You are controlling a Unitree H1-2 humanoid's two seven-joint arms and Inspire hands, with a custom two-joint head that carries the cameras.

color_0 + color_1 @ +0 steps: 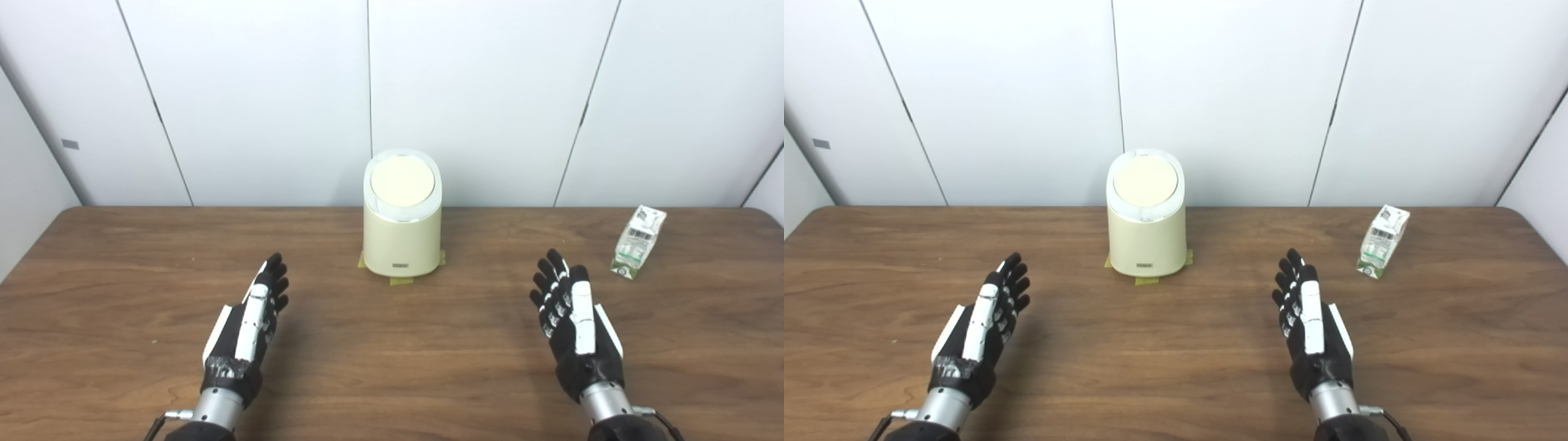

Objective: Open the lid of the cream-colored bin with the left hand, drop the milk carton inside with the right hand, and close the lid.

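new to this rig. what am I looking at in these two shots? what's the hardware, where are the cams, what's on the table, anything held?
It is a humanoid robot seen from its own head. The two pictures come from two cameras side by side there, so they show one scene from slightly different spots.

Both arms enter from the bottom edge. The black-and-white left hand and the matching right hand hover open over the brown wooden table, holding nothing.

On the table, centre and towards the back, stands a cream-colored oval plastic bin with its round lid closed; yellowish tape marks show at its base. At far right lies a small white-and-green milk carton, untouched, beyond the right hand. Behind is a plain white panelled wall.
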